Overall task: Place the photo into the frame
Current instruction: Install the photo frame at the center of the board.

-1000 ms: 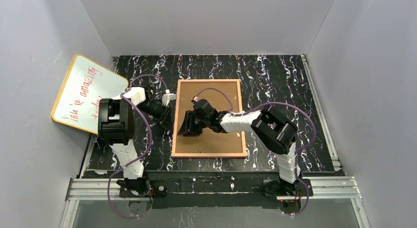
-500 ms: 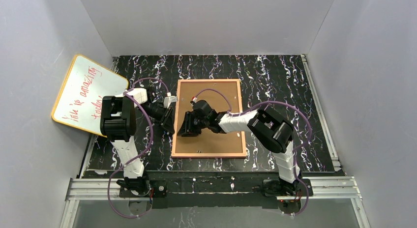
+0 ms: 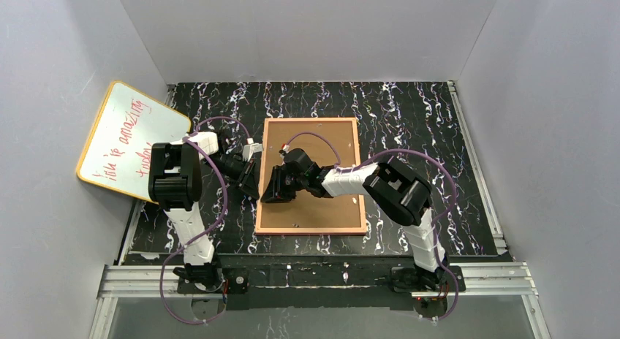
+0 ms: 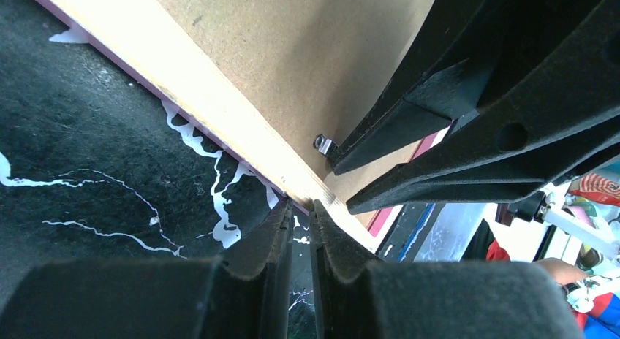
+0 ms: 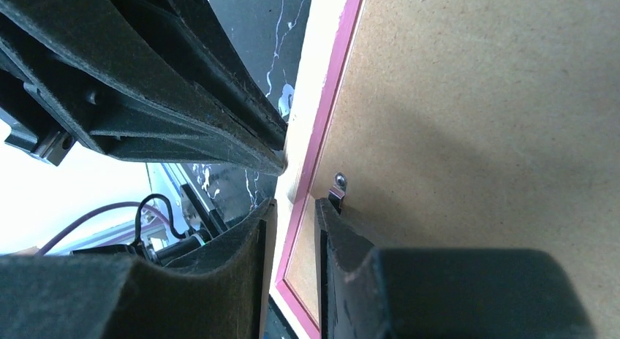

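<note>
Frame flat on table, mid-table, reverse up, long axis near-to-far; brown backing board seated inside it

Photo not visible in any view; judged under board, unconfirmed

Both grippers meet at frame's left rail, toward its near end
- left gripper on outer side, jaws nearly together, thin slit, tips at rail's edge; pinch on rail: cannot tell
- right gripper on board side, jaws part open over rail, metal tab just beside one tip

Tab nearer right arm
</note>
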Motion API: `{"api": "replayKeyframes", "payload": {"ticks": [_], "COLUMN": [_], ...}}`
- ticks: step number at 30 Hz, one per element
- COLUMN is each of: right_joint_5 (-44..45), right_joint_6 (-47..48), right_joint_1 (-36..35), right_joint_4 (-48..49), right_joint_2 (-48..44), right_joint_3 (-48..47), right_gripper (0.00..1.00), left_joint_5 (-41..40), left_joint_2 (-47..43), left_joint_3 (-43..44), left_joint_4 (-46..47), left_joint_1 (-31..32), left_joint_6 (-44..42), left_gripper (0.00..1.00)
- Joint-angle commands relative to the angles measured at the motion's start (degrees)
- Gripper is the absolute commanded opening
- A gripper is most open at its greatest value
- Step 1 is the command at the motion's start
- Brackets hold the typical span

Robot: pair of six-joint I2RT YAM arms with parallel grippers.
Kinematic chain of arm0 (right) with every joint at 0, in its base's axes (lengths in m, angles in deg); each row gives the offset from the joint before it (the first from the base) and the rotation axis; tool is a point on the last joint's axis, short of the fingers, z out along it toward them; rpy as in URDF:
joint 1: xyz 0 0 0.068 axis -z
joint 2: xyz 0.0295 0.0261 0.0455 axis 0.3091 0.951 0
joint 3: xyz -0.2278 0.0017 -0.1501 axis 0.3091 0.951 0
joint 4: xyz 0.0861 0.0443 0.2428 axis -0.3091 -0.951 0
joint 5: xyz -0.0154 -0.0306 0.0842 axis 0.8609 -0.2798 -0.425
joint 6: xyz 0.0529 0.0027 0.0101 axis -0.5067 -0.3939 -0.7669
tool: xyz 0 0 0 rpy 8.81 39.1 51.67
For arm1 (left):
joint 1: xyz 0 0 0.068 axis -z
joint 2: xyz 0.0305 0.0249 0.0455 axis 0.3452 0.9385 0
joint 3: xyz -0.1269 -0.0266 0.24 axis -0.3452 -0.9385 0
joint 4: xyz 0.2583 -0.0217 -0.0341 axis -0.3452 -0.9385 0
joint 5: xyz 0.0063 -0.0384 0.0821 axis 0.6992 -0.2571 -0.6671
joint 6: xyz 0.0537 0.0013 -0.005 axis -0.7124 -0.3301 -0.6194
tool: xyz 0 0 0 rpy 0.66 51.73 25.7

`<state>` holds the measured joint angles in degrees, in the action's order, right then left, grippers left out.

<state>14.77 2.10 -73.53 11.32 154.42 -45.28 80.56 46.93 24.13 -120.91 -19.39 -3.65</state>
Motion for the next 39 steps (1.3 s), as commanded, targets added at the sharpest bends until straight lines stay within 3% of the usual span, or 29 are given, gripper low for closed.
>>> {"api": "replayKeyframes", "payload": {"ticks": [1, 9, 39], "right_joint_5": [-1.7, -2.0, -2.7], "right_joint_6": [0.1, -0.6, -1.8], "right_joint_1": [-0.1, 1.6, 1.8], "right_joint_4": [1.0, 3.7, 4.8], "right_joint_2": [-1.0, -8.8, 1.7], "right_joint_3": [-0.4, 6.3, 1.5], "right_gripper": [0.33, 0.35, 0.31], "left_joint_5": [-1.9, -2.6, -2.8], "left_joint_2": [0.0, -1.1, -1.2], "left_joint_3": [-1.9, -1.7, -2.9], "left_joint_4": [0.9, 0.9, 3.1], "left_joint_1": [0.6, 0.7, 0.7], "left_joint_6": [-1.5, -1.6, -0.2], "left_gripper": [0.1, 0.08, 0.02]}}
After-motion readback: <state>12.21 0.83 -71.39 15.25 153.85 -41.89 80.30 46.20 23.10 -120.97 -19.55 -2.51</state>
